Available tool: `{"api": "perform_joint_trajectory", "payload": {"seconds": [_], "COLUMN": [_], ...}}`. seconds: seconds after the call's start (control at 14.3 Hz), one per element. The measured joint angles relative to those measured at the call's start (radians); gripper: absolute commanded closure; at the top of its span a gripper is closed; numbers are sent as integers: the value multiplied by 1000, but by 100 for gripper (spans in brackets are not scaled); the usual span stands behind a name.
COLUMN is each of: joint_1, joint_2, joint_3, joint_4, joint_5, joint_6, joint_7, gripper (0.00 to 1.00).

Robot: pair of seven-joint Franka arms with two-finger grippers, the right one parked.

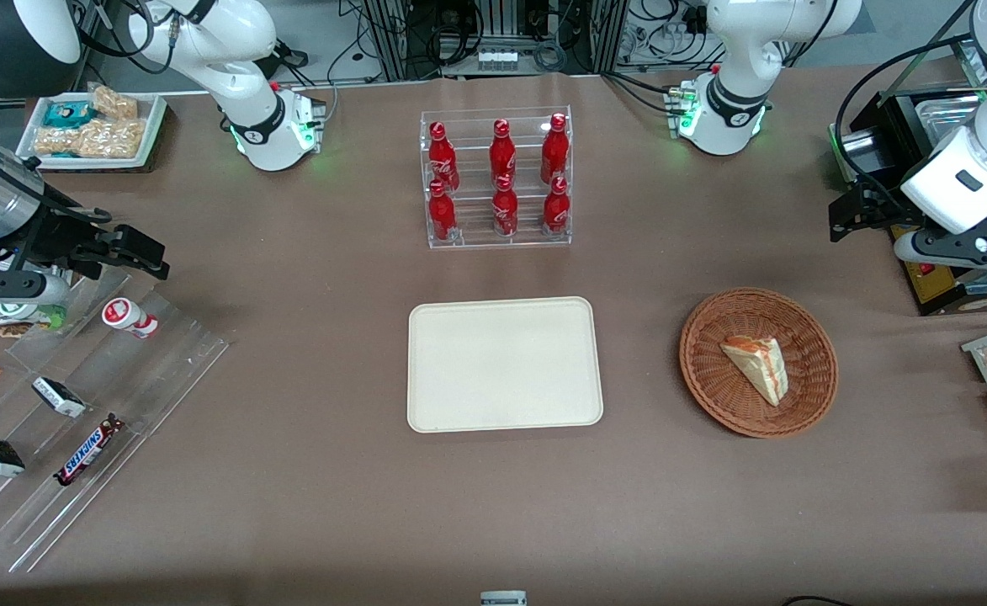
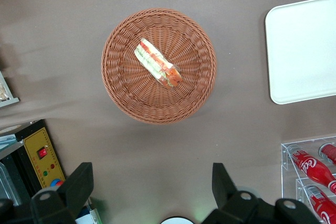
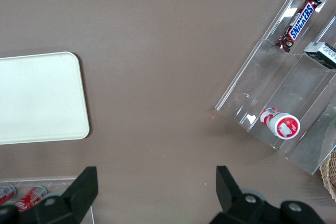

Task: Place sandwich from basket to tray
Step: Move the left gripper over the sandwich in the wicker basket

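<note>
Currently, by item:
Sandwich: the triangular white-bread wedge point(image 1: 756, 365) with orange-red and green filling lies flat inside the round reddish-brown wicker basket point(image 1: 712, 383), its long axis diagonal, its narrow tip pointing toward the front camera.
Tray: the flat cream-beige rectangular tray point(image 1: 505, 364) sits beside the basket, apart from it, toward the parked arm's end.
Gripper: the black two-finger gripper point(image 2: 149, 187) hangs above the table near the basket, farther from the front camera, fingers spread wide, holding nothing.
Bottles: red cola bottles point(image 1: 501, 177) stand in a clear rack, farther from the front camera than the basket.

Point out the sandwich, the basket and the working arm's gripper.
sandwich point(image 1: 756, 364): front view, white bread face.
basket point(image 1: 708, 330): front view, woven rim.
gripper point(image 2: 152, 187): left wrist view, gap between open jaws, above the table beside the basket.
</note>
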Motion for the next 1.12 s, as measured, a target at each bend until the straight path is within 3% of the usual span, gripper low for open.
{"api": "perform_joint_trajectory", "payload": {"seconds": [0.84,1.12], "joint_1": [0,1], "joint_2": [13,92], "joint_3": [0,3], "joint_4": [-37,-109], "joint_5": [2,8], "joint_6": [2,95], "joint_7": [5,5], "gripper": [0,0]}}
